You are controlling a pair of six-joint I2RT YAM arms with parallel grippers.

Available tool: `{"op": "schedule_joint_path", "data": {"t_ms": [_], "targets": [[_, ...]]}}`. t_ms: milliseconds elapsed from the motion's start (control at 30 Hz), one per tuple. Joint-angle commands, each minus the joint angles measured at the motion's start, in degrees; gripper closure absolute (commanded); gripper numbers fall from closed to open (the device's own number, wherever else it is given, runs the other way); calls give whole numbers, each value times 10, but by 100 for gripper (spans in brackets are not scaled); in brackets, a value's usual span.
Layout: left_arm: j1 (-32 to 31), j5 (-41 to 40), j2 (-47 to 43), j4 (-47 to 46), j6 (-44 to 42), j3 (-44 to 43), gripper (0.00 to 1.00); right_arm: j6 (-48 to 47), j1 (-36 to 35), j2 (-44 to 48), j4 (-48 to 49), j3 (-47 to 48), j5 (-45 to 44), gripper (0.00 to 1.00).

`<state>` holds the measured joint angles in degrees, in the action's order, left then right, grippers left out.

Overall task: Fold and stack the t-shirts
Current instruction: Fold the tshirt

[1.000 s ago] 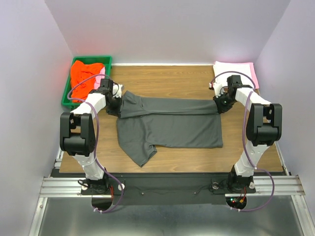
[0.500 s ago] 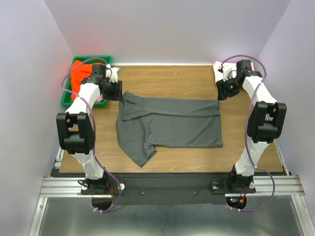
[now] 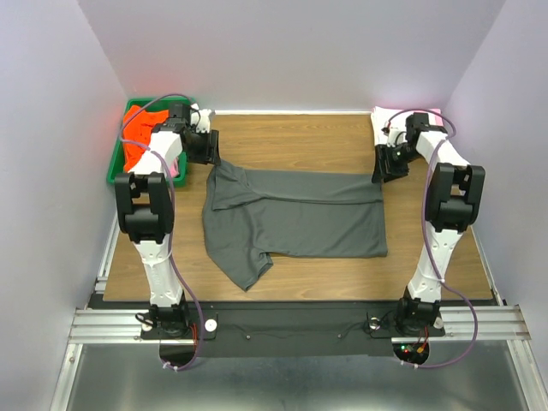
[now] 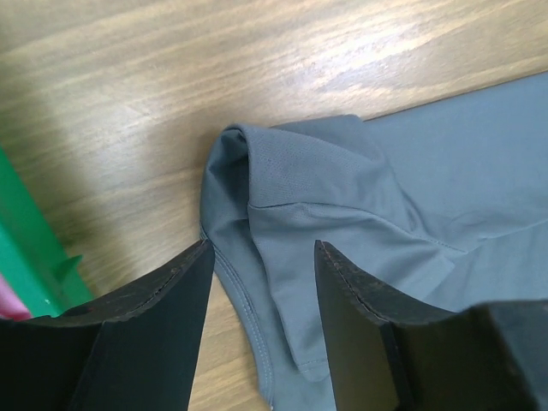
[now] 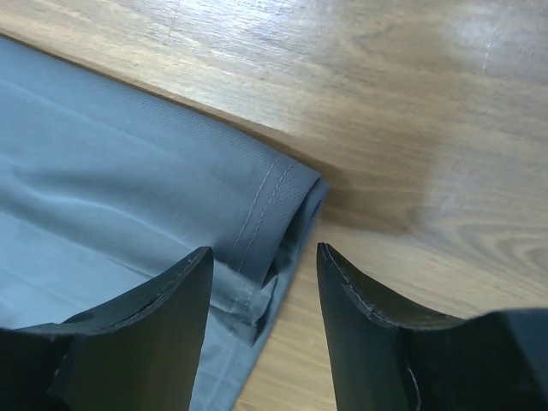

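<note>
A dark charcoal grey t-shirt (image 3: 295,218) lies flat on the wooden table (image 3: 300,141), its far edge folded over toward me and one sleeve sticking out at the front left. My left gripper (image 3: 206,149) hovers open over the shirt's far left corner. In the left wrist view the folded corner (image 4: 342,197) lies below the gripper (image 4: 262,248), untouched. My right gripper (image 3: 385,164) is open at the far right corner. Seen from the right wrist, the doubled hem (image 5: 128,188) lies below the gripper (image 5: 264,251), free of its fingers.
A green bin (image 3: 113,171) at the far left holds an orange-red t-shirt (image 3: 137,128); its wall (image 4: 26,248) shows beside my left fingers. Folded pink and white t-shirts (image 3: 411,116) sit at the far right corner. Walls enclose the table on three sides.
Both grippers were shut on the grey shirt's far corners; they have opened, let go and drawn back toward the far side. The shirt stays with its far edge folded over.
</note>
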<state>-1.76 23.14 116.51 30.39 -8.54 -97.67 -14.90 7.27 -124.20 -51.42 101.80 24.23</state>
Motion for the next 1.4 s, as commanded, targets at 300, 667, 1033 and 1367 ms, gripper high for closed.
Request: {"op": "schedule_joint_path", "data": {"t_ms": [300,667,1033,1367], "targets": [[6,29,23,-9,19,-18,39,37,14,-17,-20,22,60,56],[7,57,70,-29,41,-55,45,31,15,-34,-22,36,80,74],[12,96,85,-40,49,-68,57,36,20,-53,-24,68,87,69],[38,90,85,-49,52,-70,100,38,28,-68,-24,87,82,98]]}}
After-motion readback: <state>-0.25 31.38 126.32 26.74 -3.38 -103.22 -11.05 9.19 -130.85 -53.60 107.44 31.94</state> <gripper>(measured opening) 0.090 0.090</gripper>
